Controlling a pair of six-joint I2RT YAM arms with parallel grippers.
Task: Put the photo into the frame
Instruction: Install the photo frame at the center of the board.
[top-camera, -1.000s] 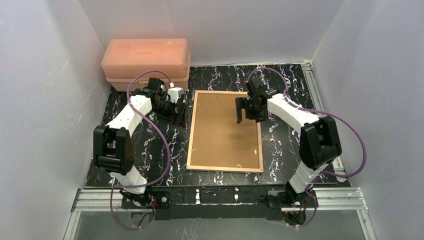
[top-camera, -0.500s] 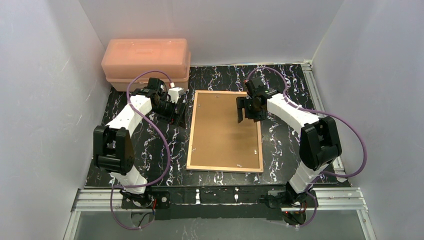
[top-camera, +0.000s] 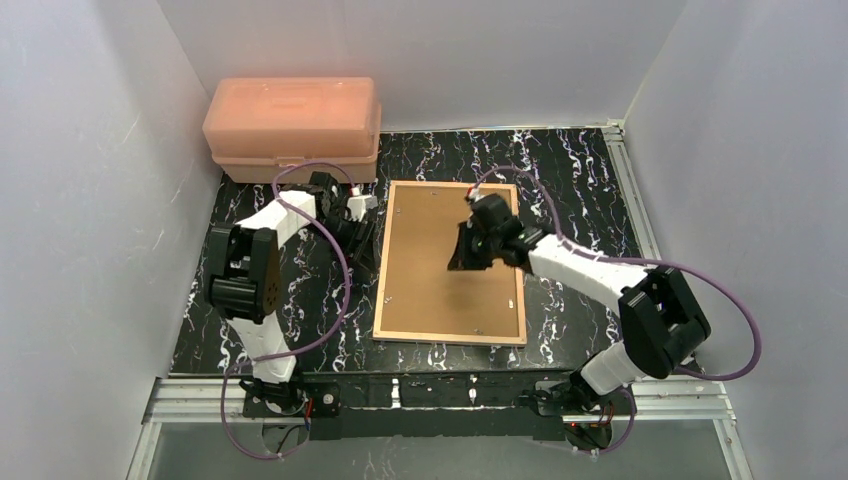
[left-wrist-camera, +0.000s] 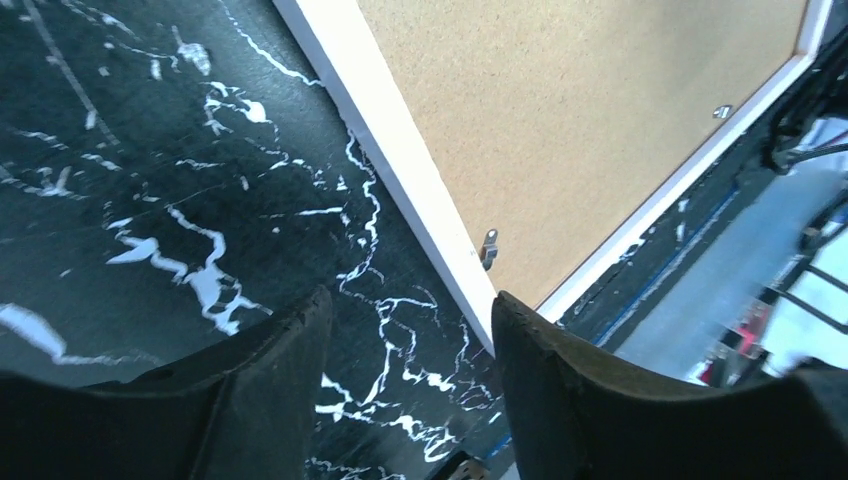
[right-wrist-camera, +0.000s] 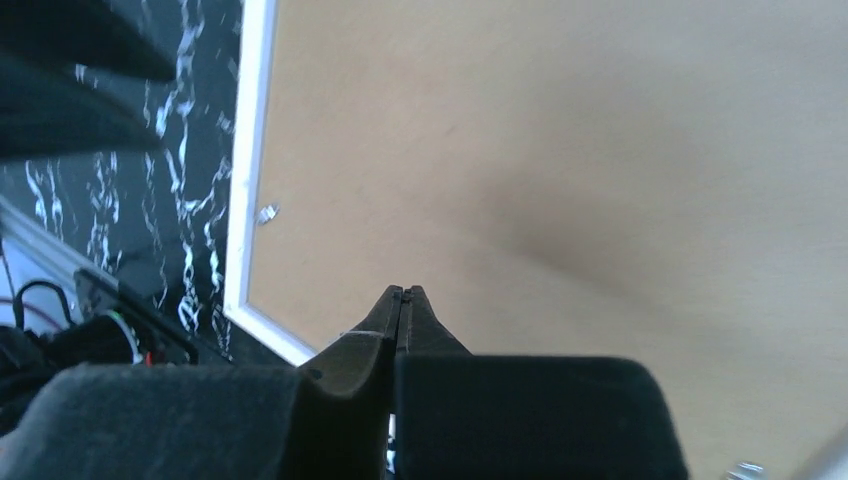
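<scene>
The frame (top-camera: 380, 272) lies face down on the black marbled table, its brown backing board (top-camera: 440, 290) filling it. The photo is out of view. My left gripper (top-camera: 362, 243) hangs just outside the frame's left edge; in the left wrist view its jaws (left-wrist-camera: 410, 300) stand open over bare table, the right finger next to the white frame edge (left-wrist-camera: 400, 170) and a metal clip (left-wrist-camera: 488, 246). My right gripper (top-camera: 462, 262) is shut with nothing in it, its tips (right-wrist-camera: 405, 292) pointing down at the backing board (right-wrist-camera: 560, 150) near the middle.
A pink plastic box (top-camera: 292, 125) stands at the back left, close behind the left arm. White walls close in the table on three sides. A metal rail (top-camera: 430, 392) runs along the near edge by the arm bases.
My right arm has swung left over the backing board and its jaws have shut. The left arm has folded in toward the frame's left edge, with its jaws narrower.
</scene>
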